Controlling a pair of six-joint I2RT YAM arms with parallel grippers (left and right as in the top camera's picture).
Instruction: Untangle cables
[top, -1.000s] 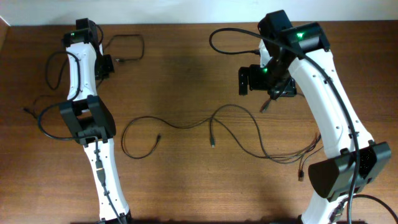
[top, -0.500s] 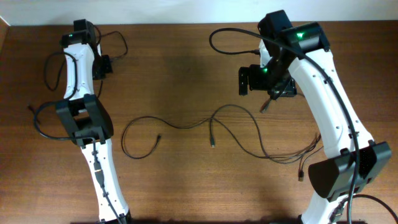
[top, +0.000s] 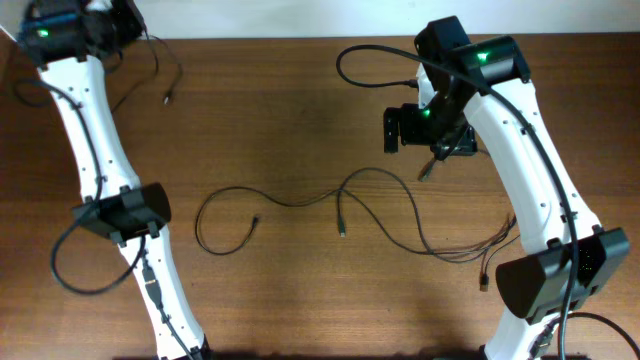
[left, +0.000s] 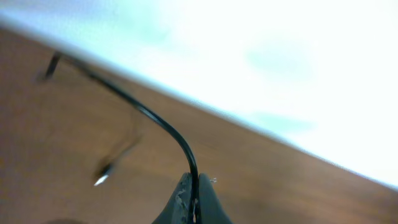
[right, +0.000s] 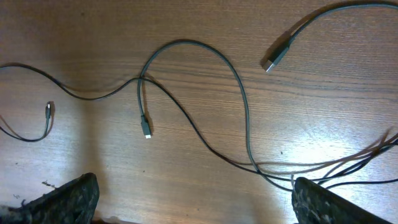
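The table (top: 300, 100) ends at 12 o'clock, where brown wood meets a white wall (top: 300, 18). My left gripper (left: 194, 205) is up against that far edge at about 11 o'clock, partly cut off in the overhead view. Its jaws are clenched on one thin black cable (left: 163, 127), which arcs out of the fingertips towards 10 o'clock in the blurred left wrist view. Overhead, that strand trails down the 11 o'clock corner to its plug (top: 165, 100); I cannot tell whether the plug touches the wood.

My right gripper (right: 193, 183) hangs above the table at about 2 o'clock, jaws released wide with nothing between them. A loose plug (right: 275, 59) lies just beside it, towards 5 o'clock.

The other cables (top: 300, 203) lie across the centre. They loop at 8 o'clock, cross over themselves near the middle and run on to 4 o'clock. There several strands bunch (top: 480, 248) close to the right arm's base. Two small plug ends (top: 256, 219) (top: 341, 232) rest inside that spread.

Bare wood lies between the arms at 12 o'clock and along 6 o'clock between the two bases.

The wood is dark and grained, with a patch of glare (right: 323, 137) in the right wrist view.
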